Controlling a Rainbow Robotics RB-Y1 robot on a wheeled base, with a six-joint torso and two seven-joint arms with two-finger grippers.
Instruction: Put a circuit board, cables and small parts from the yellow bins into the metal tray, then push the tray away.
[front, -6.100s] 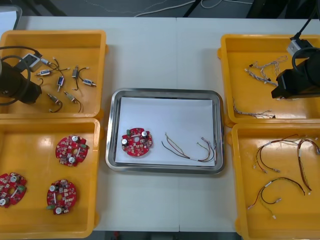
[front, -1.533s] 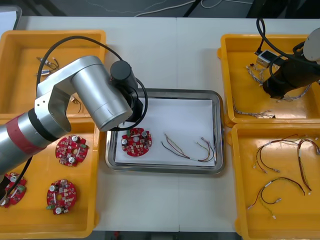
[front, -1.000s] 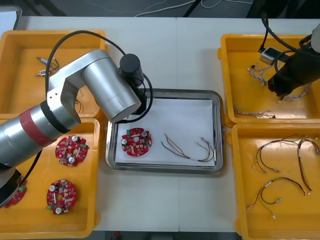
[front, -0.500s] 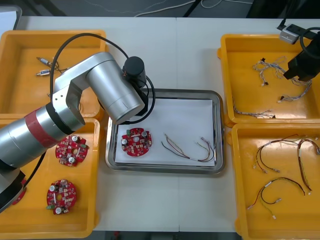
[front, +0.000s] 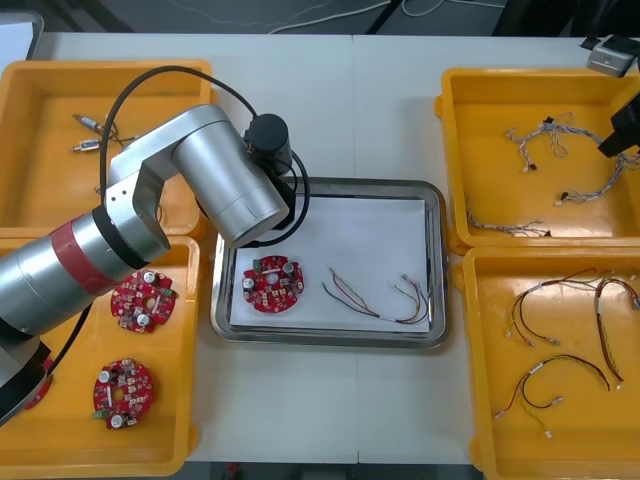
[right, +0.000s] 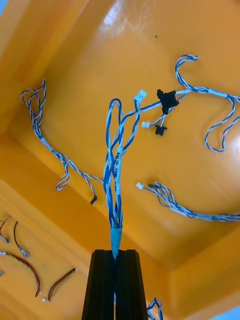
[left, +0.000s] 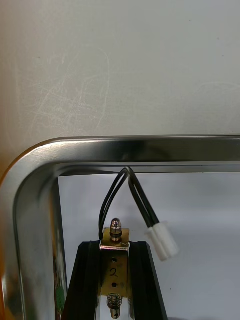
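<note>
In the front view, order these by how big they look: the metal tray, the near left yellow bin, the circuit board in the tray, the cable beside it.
1. near left yellow bin, only narrowly ahead
2. metal tray
3. cable, judged by its spread, though thin
4. circuit board

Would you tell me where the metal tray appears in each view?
Front view: metal tray in the middle, between yellow bins.
Left wrist view: its corner, beyond the left gripper's small metal part.
Right wrist view: instead, the right gripper's cable over a bin.
Shared landmark: the tray's white inside.
</note>
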